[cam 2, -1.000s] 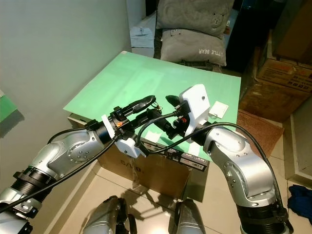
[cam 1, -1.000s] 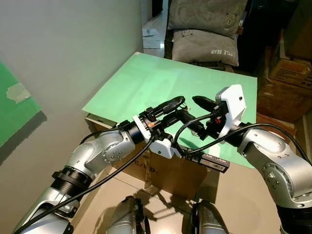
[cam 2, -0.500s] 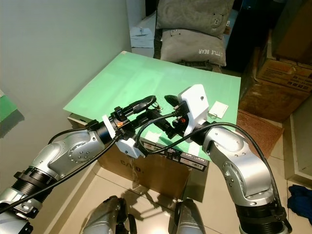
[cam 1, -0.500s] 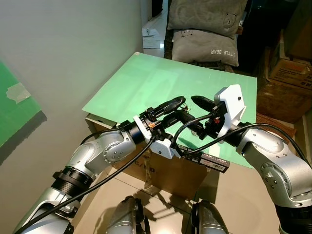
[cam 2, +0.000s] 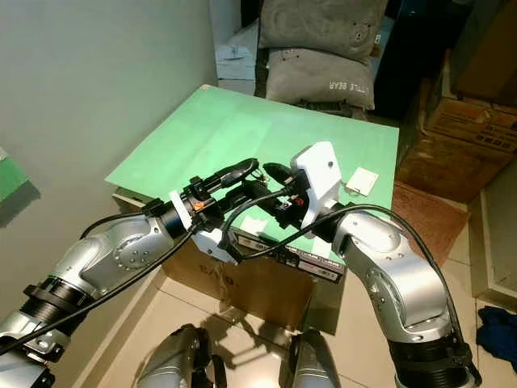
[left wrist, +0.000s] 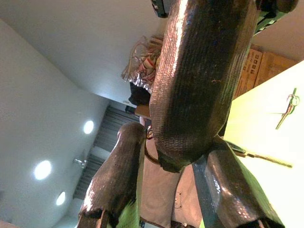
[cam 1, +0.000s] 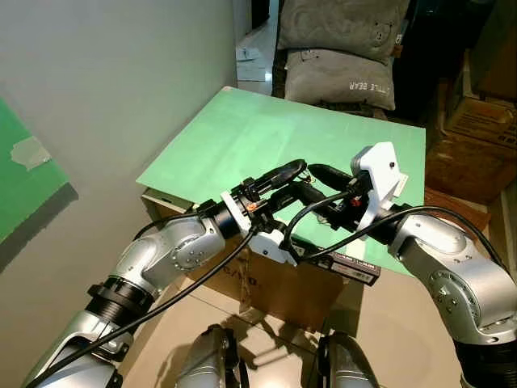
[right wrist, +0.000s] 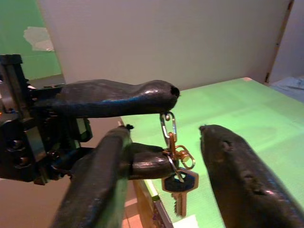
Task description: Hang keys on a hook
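We are holding the keys (right wrist: 176, 178) in mid-air above the near edge of the green board (cam 1: 242, 129), which lies across a cardboard box (cam 1: 283, 283). Our left gripper (right wrist: 142, 128) is clenching the key ring's silver carabiner between its two fingertips, and a gold clasp and a black-headed key are dangling below. Our right gripper (cam 1: 319, 182) is facing it from just beside, its fingers spread wide on either side of the hanging bunch and gripping nothing. A white hook plate (cam 2: 359, 179) is lying flat on the green board, beyond the grippers and toward the board's right edge. We are judging the task as part done: the keys are lifted and secured, but they are not yet on any hook. A hand-over between the grippers seems to be under way, and the hanging itself is left to do.
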You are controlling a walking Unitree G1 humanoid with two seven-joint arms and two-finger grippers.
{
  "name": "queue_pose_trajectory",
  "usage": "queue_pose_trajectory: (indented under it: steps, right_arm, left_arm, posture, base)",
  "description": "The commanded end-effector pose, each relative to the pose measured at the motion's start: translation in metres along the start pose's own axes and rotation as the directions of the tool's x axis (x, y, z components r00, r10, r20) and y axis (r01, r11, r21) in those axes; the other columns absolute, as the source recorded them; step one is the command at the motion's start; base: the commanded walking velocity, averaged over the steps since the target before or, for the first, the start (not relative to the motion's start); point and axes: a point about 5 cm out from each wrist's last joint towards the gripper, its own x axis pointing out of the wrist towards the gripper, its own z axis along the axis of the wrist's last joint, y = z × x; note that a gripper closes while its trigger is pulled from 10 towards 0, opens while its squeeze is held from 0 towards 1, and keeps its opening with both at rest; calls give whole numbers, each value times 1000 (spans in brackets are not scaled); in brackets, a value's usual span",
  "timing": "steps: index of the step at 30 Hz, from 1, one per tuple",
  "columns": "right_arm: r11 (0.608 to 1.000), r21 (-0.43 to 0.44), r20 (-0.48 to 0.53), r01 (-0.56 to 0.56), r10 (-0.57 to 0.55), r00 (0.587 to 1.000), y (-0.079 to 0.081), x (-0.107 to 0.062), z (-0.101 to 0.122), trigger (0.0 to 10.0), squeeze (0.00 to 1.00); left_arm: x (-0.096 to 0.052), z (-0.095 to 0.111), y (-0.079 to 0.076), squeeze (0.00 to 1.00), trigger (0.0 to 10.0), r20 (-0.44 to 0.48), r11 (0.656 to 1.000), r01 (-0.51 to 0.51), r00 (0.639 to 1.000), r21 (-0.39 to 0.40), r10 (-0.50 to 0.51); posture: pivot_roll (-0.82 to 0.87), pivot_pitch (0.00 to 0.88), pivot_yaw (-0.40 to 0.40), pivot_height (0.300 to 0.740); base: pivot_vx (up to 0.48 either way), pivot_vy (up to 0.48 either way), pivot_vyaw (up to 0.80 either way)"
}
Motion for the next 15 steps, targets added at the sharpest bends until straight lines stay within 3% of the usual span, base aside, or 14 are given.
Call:
queue_pose_trajectory:
  steps: [1,15]
  right_arm:
    - [1000,-12,-3,-2,2,1000,2,1,1,0,0]
    - [1000,-12,-10,-15,14,1000,4,2,0,0,0]
  left_arm:
    - [3,5,0,0,0,32,1000,-3,999,0,3]
    - [5,4,0,0,0,35,1000,-3,999,7,3]
  posture:
    - [-185,89,56,661]
    - [-187,74,53,661]
  base:
    - [0,0,0]
    - [0,0,0]
